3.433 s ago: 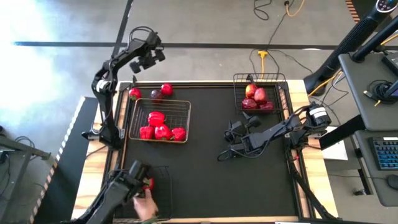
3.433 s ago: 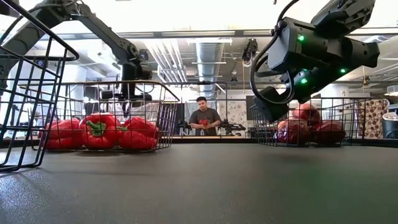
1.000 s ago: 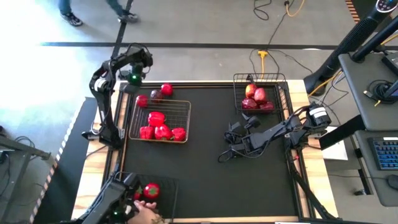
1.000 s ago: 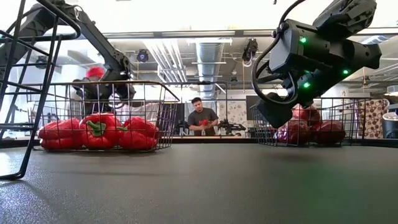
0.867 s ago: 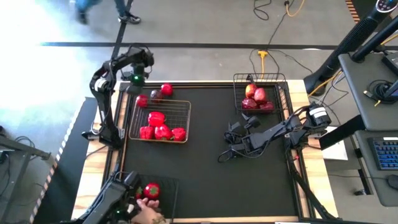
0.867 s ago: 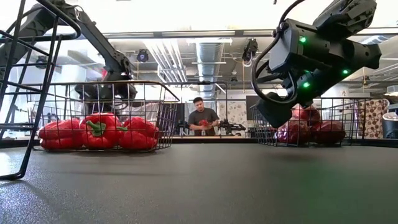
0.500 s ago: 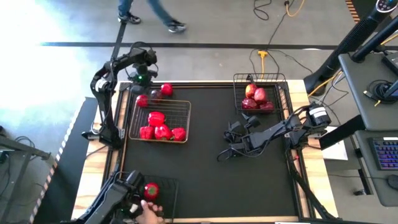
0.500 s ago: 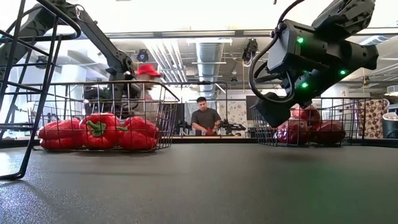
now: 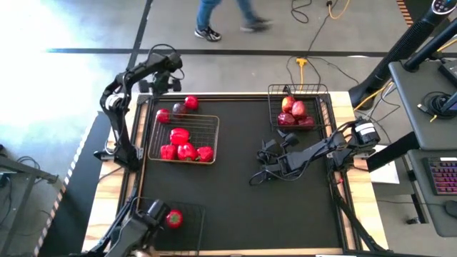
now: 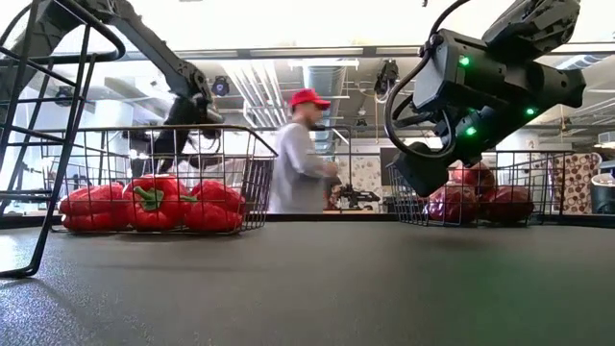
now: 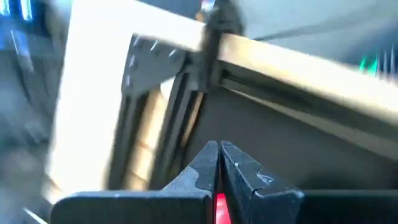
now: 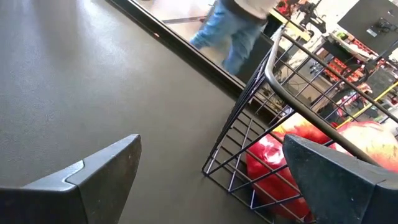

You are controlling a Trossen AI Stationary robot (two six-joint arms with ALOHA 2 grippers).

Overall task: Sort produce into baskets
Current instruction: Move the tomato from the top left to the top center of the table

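My left gripper (image 9: 163,80) is shut and empty above the table's far left corner; it also shows in the left wrist view (image 11: 219,163). Just near of it, three loose items (image 9: 178,108) lie on the mat beside a wire basket (image 9: 214,123) that holds red peppers (image 9: 184,146). My right gripper (image 9: 265,165) hangs open and empty over the mat right of centre, near of a basket (image 9: 274,90) with apples (image 9: 294,113). A third basket (image 9: 194,208) at the near left holds one tomato (image 9: 173,218).
A person walks past beyond the far edge (image 10: 300,159). The table's frame corner (image 11: 208,43) is right under my left gripper. The apple basket's wall (image 12: 249,146) stands close to my right gripper. Bare mat (image 9: 235,207) lies between the baskets.
My left gripper has moved a little toward the table's right edge and then toward its far edge. A person's hand at the near left basket has drawn away, and the tomato stays in the basket. A person has walked rightward past the far side.
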